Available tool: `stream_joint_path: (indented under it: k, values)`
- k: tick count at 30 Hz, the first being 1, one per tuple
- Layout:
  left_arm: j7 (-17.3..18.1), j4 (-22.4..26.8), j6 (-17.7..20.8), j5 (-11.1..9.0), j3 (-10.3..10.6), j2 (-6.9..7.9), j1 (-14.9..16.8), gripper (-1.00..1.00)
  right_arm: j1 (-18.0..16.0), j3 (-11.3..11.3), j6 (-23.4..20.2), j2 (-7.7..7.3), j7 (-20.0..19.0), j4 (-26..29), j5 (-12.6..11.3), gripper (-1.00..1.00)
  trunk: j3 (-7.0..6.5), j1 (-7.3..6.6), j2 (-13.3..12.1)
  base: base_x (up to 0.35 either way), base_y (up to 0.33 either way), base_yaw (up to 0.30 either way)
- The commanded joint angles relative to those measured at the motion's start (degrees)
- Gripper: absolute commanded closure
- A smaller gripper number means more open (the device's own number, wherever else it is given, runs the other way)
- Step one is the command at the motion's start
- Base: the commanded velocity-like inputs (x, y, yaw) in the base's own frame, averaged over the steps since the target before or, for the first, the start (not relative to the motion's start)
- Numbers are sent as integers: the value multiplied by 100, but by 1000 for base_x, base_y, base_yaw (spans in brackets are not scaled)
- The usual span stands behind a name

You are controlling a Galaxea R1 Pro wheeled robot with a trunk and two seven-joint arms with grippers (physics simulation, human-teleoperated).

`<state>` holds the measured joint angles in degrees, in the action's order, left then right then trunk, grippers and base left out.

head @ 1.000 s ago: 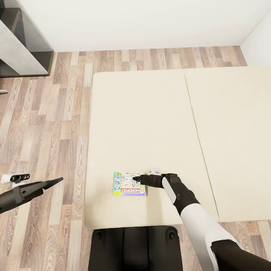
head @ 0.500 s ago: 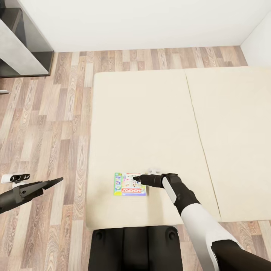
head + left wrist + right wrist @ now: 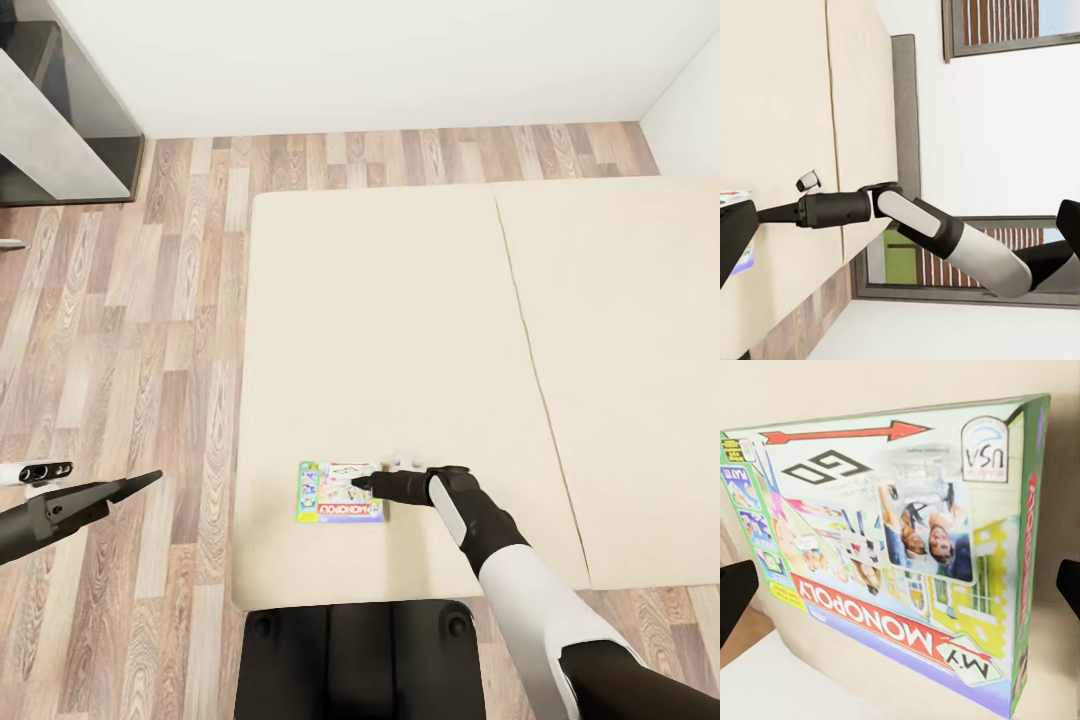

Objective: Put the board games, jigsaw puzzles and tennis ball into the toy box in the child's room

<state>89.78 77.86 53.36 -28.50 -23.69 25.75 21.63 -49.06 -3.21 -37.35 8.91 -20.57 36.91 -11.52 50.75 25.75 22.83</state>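
I saw the board game [image 3: 340, 492] flat near the bed's [image 3: 400, 330] front edge, plain mattress open beyond. Right jaws [image 3: 360, 484] spread wide, a tip each side of the box, holding nothing. Left jaws [image 3: 135, 482] over plank floor [image 3: 130, 330]; couldn't tell their gap.

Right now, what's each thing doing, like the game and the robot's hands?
Board game: lying flat on the bed, lid up, closed.
Bed: bare beige mattress, one game on it.
Right gripper: open, reaching over the game's edge, not gripping it yet.
Left gripper: over the floor beside the bed, holding nothing; open or shut unclear.
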Motion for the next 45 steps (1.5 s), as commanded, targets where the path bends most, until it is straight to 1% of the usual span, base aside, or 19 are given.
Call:
stream_joint_path:
  k: [1, 11, 45]
  values:
    - [22, -1, 61, 3, 1, 12, 1, -100, -1, 3, -30, -7, 9, 5, -33, -100, 6, 3, 9, 0, 0, 0]
    - [22, 0, 61, 3, 5, 49, -1, -100, 1, 36, -27, -35, -25, 1, -34, -100, 6, 3, 9, 0, 0, 0]
    - [22, 1, 61, 3, 5, 53, -1, -100, 1, 35, -35, -31, -26, 1, -36, -100, 6, 3, 9, 0, 0, 0]
